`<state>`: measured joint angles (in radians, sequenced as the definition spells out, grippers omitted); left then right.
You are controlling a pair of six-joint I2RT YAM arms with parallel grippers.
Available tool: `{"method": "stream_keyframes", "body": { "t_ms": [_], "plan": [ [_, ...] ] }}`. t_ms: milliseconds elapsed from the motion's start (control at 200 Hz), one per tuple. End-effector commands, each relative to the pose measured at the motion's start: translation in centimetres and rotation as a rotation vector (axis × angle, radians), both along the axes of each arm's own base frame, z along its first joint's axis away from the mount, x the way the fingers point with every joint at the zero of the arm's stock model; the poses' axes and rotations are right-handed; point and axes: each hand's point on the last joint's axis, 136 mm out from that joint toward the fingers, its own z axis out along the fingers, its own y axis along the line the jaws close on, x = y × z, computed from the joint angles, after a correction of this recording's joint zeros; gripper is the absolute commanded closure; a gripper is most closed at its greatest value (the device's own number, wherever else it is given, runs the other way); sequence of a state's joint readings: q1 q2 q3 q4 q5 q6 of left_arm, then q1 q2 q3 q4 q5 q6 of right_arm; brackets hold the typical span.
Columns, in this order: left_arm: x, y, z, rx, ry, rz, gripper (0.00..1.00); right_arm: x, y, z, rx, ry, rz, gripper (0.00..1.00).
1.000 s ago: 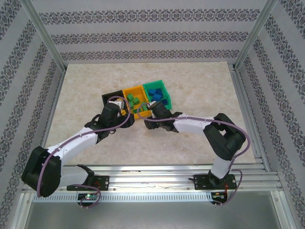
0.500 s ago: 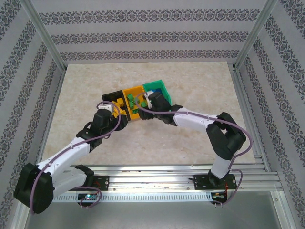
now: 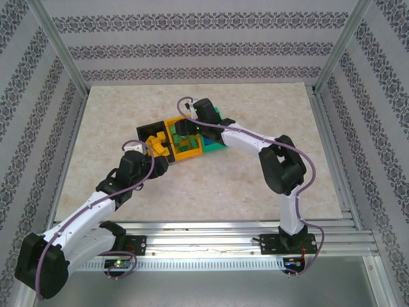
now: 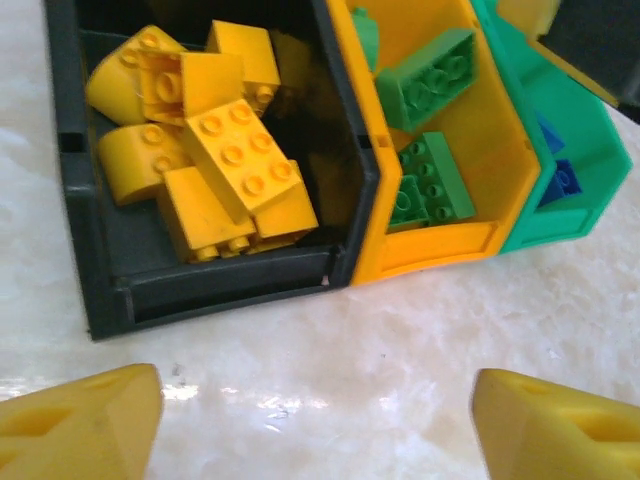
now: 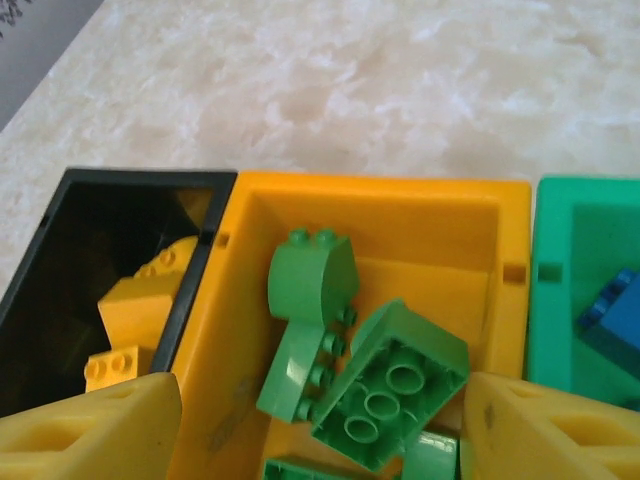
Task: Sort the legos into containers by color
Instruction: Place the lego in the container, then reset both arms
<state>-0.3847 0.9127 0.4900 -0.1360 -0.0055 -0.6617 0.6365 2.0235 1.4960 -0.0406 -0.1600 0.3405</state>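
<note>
Both spread: left hand (image 4: pixel 316 420) before bins (image 4: pixel 220 292), right hand (image 5: pixel 322 425) over orange bin (image 5: pixel 372 196).

No lettering, brand, number or sign can be read anywhere. The legos (image 4: pixel 240 165) have blank-looking studs, the containers (image 4: pixel 100 290) plain walls, and the table (image 4: pixel 400 350) only marbling.

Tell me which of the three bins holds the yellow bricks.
The black bin, at the row's end; the orange-yellow bin holds green bricks, the green bin blue bricks.
</note>
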Motion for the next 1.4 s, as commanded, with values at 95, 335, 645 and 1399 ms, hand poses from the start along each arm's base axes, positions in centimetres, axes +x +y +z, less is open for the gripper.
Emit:
{"method": "stream_keyframes", "body": {
  "t_ms": [95,335,645,1399],
  "plan": [
    [-0.3,3.0,-0.8,0.058,0.046,0.086,0.07,-3.3,-2.8,3.3,0.030,-0.053,0.018,0.25],
    [1.1,6.8,-0.2,0.151,0.071,0.183,0.00,-6.0,-10.6,5.2,-0.037,-0.143,-0.111,0.24],
    [2.3,12.2,1.4,0.203,-0.048,0.310,0.00,-7.8,-24.9,5.5,-0.107,-0.208,-0.457,0.21],
    [7.1,17.6,-0.6,0.517,-0.358,0.441,0.00,-7.6,-38.9,2.5,-0.293,-0.422,-0.904,0.08]
  ]
}}
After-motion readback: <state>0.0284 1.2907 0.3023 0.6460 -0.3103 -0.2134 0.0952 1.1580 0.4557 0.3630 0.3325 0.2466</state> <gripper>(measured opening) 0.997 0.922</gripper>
